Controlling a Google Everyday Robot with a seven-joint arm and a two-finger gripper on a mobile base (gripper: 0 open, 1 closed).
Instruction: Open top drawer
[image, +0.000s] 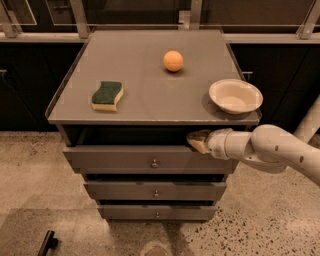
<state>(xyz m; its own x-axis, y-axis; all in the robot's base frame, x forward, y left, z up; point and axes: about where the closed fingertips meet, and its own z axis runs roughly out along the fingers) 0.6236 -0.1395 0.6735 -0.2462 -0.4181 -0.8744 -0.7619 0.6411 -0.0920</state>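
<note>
The top drawer (125, 159) is the widest grey-brown front of three, with a small round metal knob (155, 163) at its centre. It stands pulled out a little, with a dark gap above its upper edge under the cabinet top. My gripper (196, 140), on a white arm coming in from the right, sits at the drawer's upper right edge, just under the cabinet top. Its tip reaches into the gap above the drawer front.
On the cabinet top (145, 95) lie a green-and-yellow sponge (107, 95), an orange ball (173, 60) and a white bowl (235, 96) at the right edge above my arm. Two narrower drawers (155, 191) sit below. The floor is speckled.
</note>
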